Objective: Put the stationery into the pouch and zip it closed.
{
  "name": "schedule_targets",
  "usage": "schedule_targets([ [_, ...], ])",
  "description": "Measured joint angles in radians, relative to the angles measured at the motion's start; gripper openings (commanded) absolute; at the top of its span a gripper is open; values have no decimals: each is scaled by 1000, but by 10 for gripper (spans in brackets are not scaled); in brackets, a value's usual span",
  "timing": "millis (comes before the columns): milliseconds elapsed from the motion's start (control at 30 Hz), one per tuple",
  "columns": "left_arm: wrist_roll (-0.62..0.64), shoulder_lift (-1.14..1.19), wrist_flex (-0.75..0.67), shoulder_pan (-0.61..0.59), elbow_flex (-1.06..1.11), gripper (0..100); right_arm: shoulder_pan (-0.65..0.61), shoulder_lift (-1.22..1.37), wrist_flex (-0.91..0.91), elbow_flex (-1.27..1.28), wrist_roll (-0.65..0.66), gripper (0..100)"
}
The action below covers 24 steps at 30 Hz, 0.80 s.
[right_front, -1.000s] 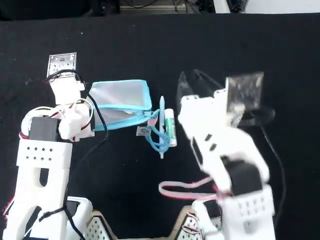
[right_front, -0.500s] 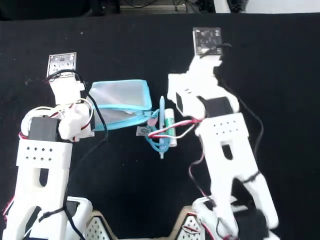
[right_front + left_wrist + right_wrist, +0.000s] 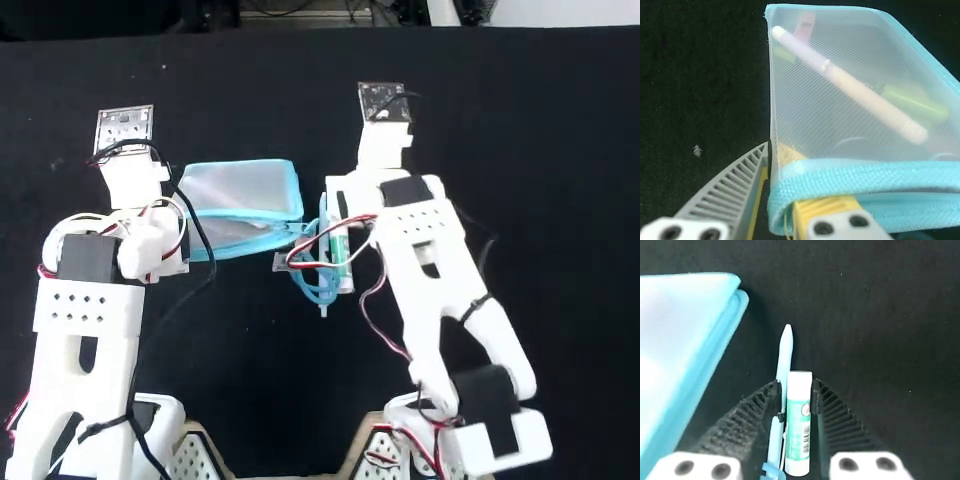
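1. High view: the pouch (image 3: 243, 200) lies on the black table (image 3: 540, 170) between the two arms.
2. In the left wrist view, the left gripper (image 3: 774, 150) has its jaws closed on a corner of the pouch's blue trim. The grey finger is on one side of the trim and the yellow-padded finger on the other.
3. Through the pouch's translucent wall a pale pen (image 3: 845, 85) and a green item (image 3: 914, 102) can be seen inside.
4. In the right wrist view, the right gripper (image 3: 796, 384) is low over the table with its jaws apart. The glue stick (image 3: 799, 435) and the light blue pen (image 3: 784, 352) appear between them in this view. The fingers look very near both, but I cannot tell if they are still above them or press on them.
5. The glue stick and the light blue pen lie side by side, touching, just beside the pouch's end and outside it.
6. In the high view, a blue cord (image 3: 318, 288) is looped at the pen's near end, and a small tag (image 3: 286, 262) lies near the pouch's corner.
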Motion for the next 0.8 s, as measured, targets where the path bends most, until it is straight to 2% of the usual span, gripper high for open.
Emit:
schedule_targets([
  [400, 0, 0, 0, 0, 0, 33, 0, 235, -109, 6, 0, 100],
  [800, 0, 0, -32, 0, 28, 33, -3, 319, -87, -17, 0, 100],
])
